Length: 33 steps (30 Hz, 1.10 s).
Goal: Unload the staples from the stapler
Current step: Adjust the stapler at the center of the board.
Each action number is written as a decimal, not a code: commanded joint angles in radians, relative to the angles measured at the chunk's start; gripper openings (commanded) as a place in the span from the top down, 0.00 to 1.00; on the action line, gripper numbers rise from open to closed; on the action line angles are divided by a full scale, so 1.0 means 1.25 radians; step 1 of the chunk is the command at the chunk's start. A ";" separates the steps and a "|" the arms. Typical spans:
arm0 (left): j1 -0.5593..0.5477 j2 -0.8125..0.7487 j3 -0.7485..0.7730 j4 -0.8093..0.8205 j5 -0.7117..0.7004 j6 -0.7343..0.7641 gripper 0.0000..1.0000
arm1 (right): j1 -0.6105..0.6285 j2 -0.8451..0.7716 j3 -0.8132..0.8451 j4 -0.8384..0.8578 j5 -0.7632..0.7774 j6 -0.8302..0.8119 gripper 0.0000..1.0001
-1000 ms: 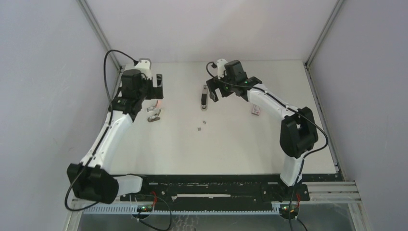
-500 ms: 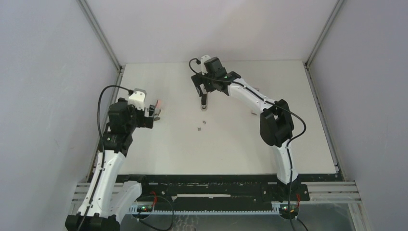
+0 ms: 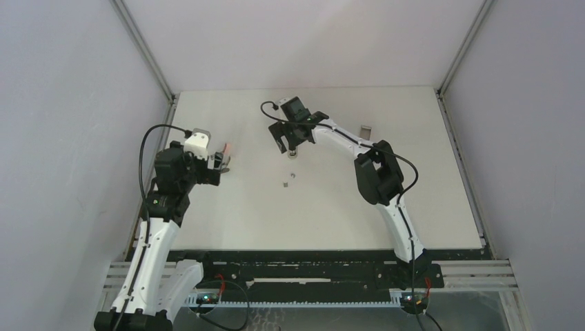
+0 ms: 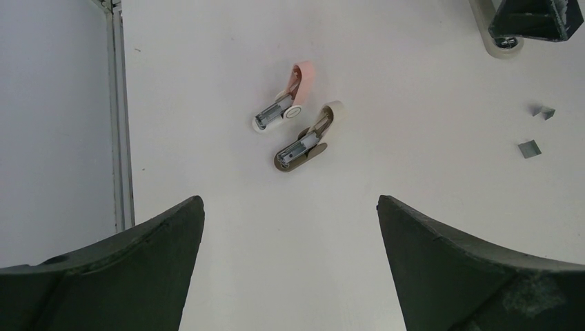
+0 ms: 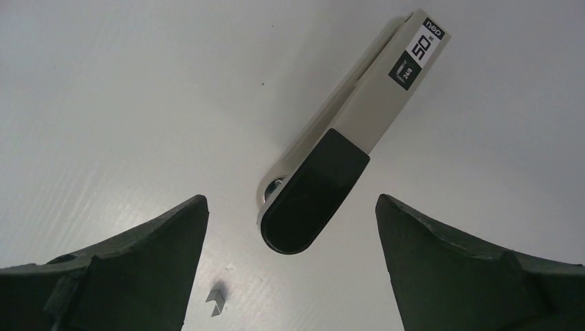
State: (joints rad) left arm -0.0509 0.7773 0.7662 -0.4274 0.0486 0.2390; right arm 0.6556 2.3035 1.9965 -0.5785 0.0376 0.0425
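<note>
The stapler (image 5: 345,138) lies flat on the white table, a cream-silver bar with a black end. My right gripper (image 5: 290,201) is open and hovers over that black end, touching nothing. From above the right gripper (image 3: 290,140) hides most of the stapler (image 3: 292,153). One small staple bit (image 5: 215,301) lies by the left finger. Two staple bits (image 3: 292,175) lie on the table nearer the arm bases, and also show in the left wrist view (image 4: 529,148). My left gripper (image 4: 290,201) is open and empty, at the table's left (image 3: 219,164).
Two small claw-like staple removers, one pink (image 4: 288,103) and one beige-grey (image 4: 303,145), lie ahead of the left gripper. A small grey box (image 3: 365,130) sits just beyond the right forearm. A metal rail (image 4: 117,117) marks the table's left edge.
The left arm pulled back from the far left toward the near side. The right gripper swung left over the stapler and turned, still open.
</note>
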 commanded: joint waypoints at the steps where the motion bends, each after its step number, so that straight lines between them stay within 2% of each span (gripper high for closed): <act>1: 0.006 -0.009 -0.011 0.046 0.003 0.010 0.00 | 0.006 -0.001 0.044 0.004 0.033 0.009 0.10; 4: 0.005 -0.009 -0.013 0.050 0.002 0.008 0.00 | 0.006 0.005 0.044 0.006 0.054 0.008 0.15; 13: 0.006 -0.019 -0.019 0.062 -0.013 0.006 0.00 | 0.007 0.007 0.048 0.002 0.047 0.026 0.38; 24: 0.005 -0.024 -0.022 0.069 -0.027 0.003 0.00 | -0.001 0.002 0.047 -0.015 0.037 0.058 0.55; 30: 0.006 -0.024 -0.023 0.072 -0.028 0.002 0.00 | -0.010 -0.010 0.035 -0.024 0.016 0.053 0.69; 33: 0.006 -0.023 -0.024 0.072 -0.029 0.002 0.00 | -0.012 -0.030 0.017 -0.020 0.027 0.040 0.71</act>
State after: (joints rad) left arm -0.0498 0.7616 0.7479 -0.3756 0.0242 0.2386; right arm 0.6483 2.3131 2.0064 -0.6037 0.0673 0.0967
